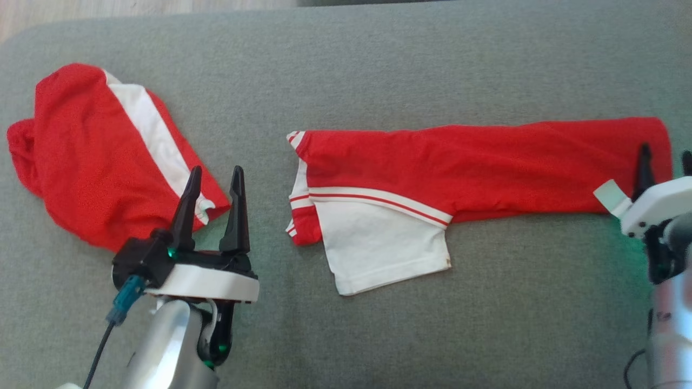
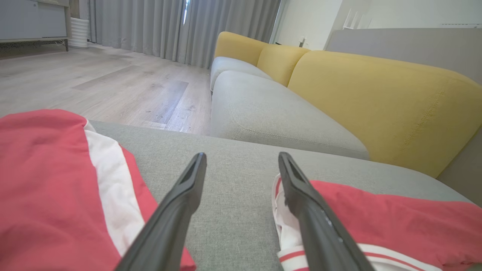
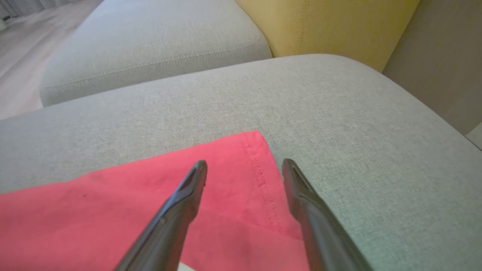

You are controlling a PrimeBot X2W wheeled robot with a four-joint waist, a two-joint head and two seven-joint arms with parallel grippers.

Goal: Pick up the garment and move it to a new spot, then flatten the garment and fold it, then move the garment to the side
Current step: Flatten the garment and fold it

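Left gripper (image 1: 216, 170): fingers apart, holding nothing. It sits over bare fabric toward the left end of the grey cushion (image 1: 378, 65), in the gap between two garments.

Right gripper (image 1: 665, 151): fingers apart, holding nothing. It sits at the cushion's right end. In the right wrist view, one finger lies over red cloth and the other over bare cushion just past the stitched hem. Contact with the cloth cannot be determined.

The garment (image 1: 459, 162) lies flat across the middle and right of the cushion as a long red band, folded lengthwise. A white panel with red-and-white striped trim projects from its left part toward the cushion's near edge. The red band shows shallow creases.

A second garment (image 1: 92, 162), red with a broad white stripe, lies in a loose, rounded bundle at the cushion's left end, apart from the first.

Beyond the cushion's far edge stands a sofa (image 2: 376, 101) with grey seats and yellow back pads. A wooden floor (image 2: 113, 82) extends past it to grey curtains (image 2: 169, 26).
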